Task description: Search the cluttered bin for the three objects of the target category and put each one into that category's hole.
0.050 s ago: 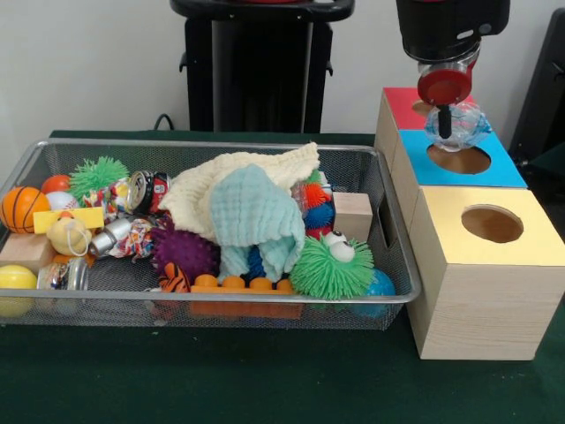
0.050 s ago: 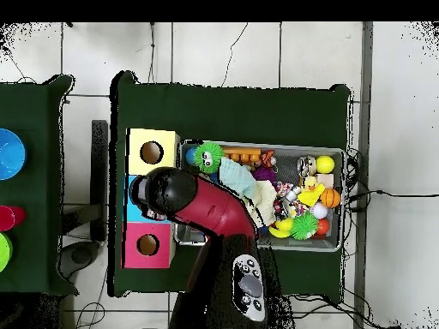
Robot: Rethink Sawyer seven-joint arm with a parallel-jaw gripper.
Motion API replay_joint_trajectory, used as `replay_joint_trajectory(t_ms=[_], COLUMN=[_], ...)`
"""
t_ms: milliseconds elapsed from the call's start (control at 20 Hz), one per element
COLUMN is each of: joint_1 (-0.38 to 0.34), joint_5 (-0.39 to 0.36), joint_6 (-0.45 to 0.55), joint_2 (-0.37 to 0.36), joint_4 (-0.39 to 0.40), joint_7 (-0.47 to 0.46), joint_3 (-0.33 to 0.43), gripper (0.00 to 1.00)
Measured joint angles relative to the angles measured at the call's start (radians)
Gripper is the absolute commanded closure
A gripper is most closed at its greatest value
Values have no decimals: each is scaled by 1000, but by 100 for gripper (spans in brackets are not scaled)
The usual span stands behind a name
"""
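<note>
Nearest the camera in the front view stands the yellow box [image 1: 488,274], its round hole [image 1: 492,223] open on top. Behind it come the blue box [image 1: 463,159] and the red box [image 1: 402,108]. The gripper [image 1: 446,124] hangs over the blue box's hole [image 1: 459,159], and a clear plastic bottle [image 1: 457,125] hangs upright from it, its base just above that hole. The jaws are clenched on the bottle's crumpled plastic.

Well to one side of the jaws, and lower, sits the wire bin [image 1: 106,300]. A cream cloth [image 1: 238,187] and a pale teal cloth [image 1: 258,221] lie heaped in its middle. On the side nearest the jaws are a green spiky ball with eyes [image 1: 334,265], a wood block [image 1: 353,215] and a blue ball [image 1: 381,287]. Farther from the jaws lie a purple spiky ball [image 1: 184,252], a crushed can [image 1: 146,190], a basketball [image 1: 22,208], a yellow ball [image 1: 16,284] and another green spiky ball [image 1: 99,175].

In the overhead view the red arm [image 2: 210,206] covers the blue box and hides the gripper and bottle. The yellow box [image 2: 153,152] and the pink-looking box [image 2: 147,244] show on either side of the arm's head, each with a dark hole. The bin [image 2: 339,199] lies just beside the boxes, partly under the arm.
</note>
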Motion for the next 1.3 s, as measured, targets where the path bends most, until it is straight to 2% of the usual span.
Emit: replay_joint_trajectory(t_ms=[550,1300], joint_1=[0,9], joint_5=[0,0], joint_6=[-57,-58], joint_2=[4,23], joint_4=[8,8], joint_7=[0,0], joint_3=[28,32], gripper=[100,100])
